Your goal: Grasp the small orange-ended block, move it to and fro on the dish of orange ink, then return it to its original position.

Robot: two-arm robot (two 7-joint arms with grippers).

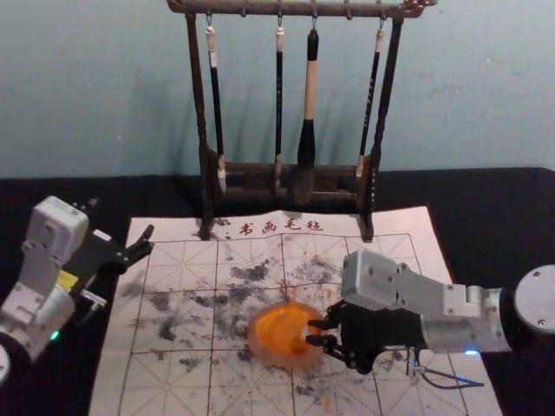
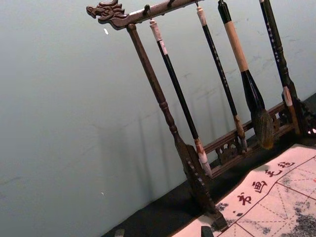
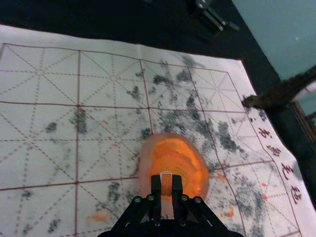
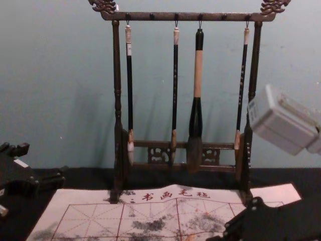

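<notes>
In the head view, the right gripper (image 1: 313, 333) reaches over the near dish (image 1: 254, 348) of orange ink; its wrist view shows the small block (image 3: 166, 185) clamped in its fingers. The left gripper (image 1: 121, 218) hovers farther off at left, fingers apart, and the chest view shows brushes (image 4: 198, 75) hanging beyond

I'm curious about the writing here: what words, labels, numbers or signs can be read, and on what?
"书画毛毡": dark red characters on the white gridded mat.
Too small to read: pale characters on the slim black brushes hanging second and fourth from the left.
Too small: white label on the leftmost brush.
Too blurred: marks on the right arm's grey box.
Too small: white label on the left black end effector.
</notes>
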